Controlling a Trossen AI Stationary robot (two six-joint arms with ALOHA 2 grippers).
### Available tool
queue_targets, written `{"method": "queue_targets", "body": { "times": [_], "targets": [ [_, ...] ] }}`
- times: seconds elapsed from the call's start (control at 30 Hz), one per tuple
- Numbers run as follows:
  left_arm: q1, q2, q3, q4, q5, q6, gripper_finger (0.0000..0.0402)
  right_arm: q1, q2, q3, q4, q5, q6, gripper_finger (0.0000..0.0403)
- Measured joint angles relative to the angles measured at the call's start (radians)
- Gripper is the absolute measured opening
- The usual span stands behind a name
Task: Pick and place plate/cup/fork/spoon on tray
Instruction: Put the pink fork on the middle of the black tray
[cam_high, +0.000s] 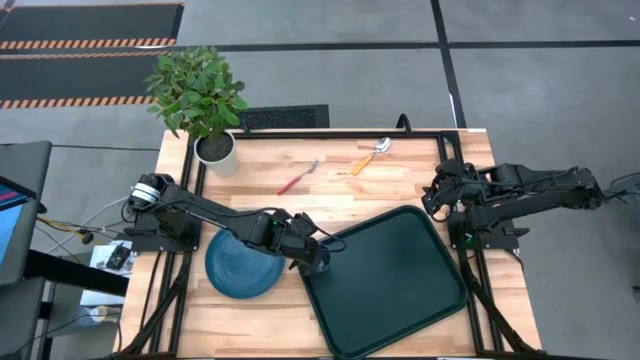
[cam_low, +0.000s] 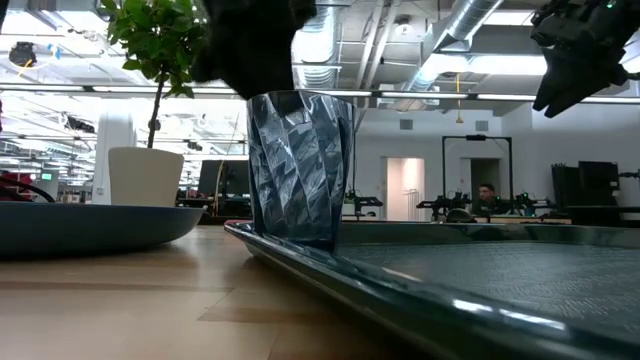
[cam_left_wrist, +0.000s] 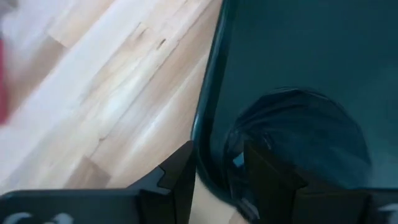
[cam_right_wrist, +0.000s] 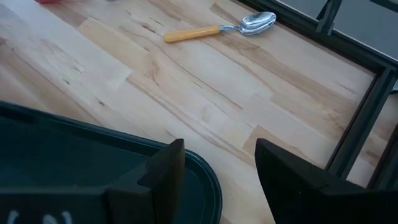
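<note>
1. Cup: the small dark grey-blue see-through tumbler (cam_low: 300, 165) stands upright just inside the near-left edge of the big dark green rectangular plastic tray (cam_high: 400, 290), its faceted wall clear in the low view.
2. The left gripper (cam_high: 316, 256) is at that same edge of the tray, its dark arm reaching across the wooden table (cam_high: 400, 185) from the left side.
3. In the left wrist view the cup (cam_left_wrist: 292, 143) is seen from above, and one finger (cam_left_wrist: 264, 171) is inside the cup's rim while the other is outside over the tray's edge; the two are not yet closed on the cup's wall.
4. The large round dark teal-blue plate (cam_high: 240, 268) lies flat on the table just left of the tray, partly under the left arm.
5. The slim fork with the red handle (cam_high: 297, 178) lies on the wood toward the far side, well apart from the tray.
6. The slim spoon with the orange handle and silver bowl (cam_high: 370, 156) lies to the right of the fork, also on bare wood; the right wrist view shows it (cam_right_wrist: 217, 29) beyond the tray's corner.
7. The right gripper (cam_high: 436, 196) hangs over the table's right side near the tray's far-right corner, its fingers apart and holding nothing.
8. A leafy green plant in a white pot (cam_high: 214, 150) stands at the far-left corner of the table.
</note>
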Motion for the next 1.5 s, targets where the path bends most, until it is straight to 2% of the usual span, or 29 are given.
{"method": "queue_targets", "body": {
  "times": [0.13, 0.23, 0.3, 0.47, 0.57, 0.7, 0.77, 0.9, 1.0, 1.23, 1.37, 1.5],
  "targets": [
    [-0.011, -0.001, 0.150, -0.232, -0.045, 0.040, 0.0124, 0.000, 0.000, 0.000, 0.000, 0.000, -0.008, 0.0221],
    [-0.032, -0.002, 0.230, -0.375, -0.185, 0.063, 0.0124, 0.000, 0.000, 0.000, 0.006, 0.000, -0.008, 0.0221],
    [-0.032, -0.015, 0.243, -0.430, -0.263, 0.081, 0.0124, 0.000, 0.000, 0.000, 0.013, 0.000, -0.008, 0.0221],
    [0.101, -0.040, 0.198, -0.415, -0.254, 0.150, 0.0124, 0.000, 0.001, 0.000, 0.059, -0.001, -0.037, 0.0221],
    [0.212, -0.039, 0.159, -0.336, -0.231, 0.242, 0.0124, 0.000, 0.002, 0.000, 0.075, -0.001, -0.041, 0.0221],
    [0.363, -0.038, 0.093, -0.121, -0.046, 0.409, 0.0124, 0.000, 0.002, 0.000, 0.075, -0.022, -0.041, 0.0221],
    [0.426, -0.039, 0.061, -0.039, -0.024, 0.470, 0.0124, 0.000, 0.002, 0.000, 0.075, -0.036, -0.041, 0.0221],
    [0.546, -0.039, 0.008, 0.007, -0.011, 0.528, 0.0124, 0.000, 0.002, 0.000, 0.074, -0.043, -0.042, 0.0221],
    [0.624, -0.039, -0.038, 0.053, 0.053, 0.560, 0.0124, 0.000, 0.002, 0.000, 0.074, -0.043, -0.042, 0.0221],
    [0.713, -0.030, -0.173, 0.229, 0.123, 0.601, 0.0124, 0.000, 0.002, 0.000, 0.075, -0.043, -0.057, 0.0221],
    [0.730, -0.030, -0.235, 0.289, 0.182, 0.612, 0.0124, 0.000, 0.002, 0.000, 0.077, -0.043, -0.060, 0.0221],
    [0.729, -0.030, -0.287, 0.342, 0.188, 0.625, 0.0124, 0.000, 0.002, 0.000, 0.078, -0.043, -0.060, 0.0221]
  ]
}}
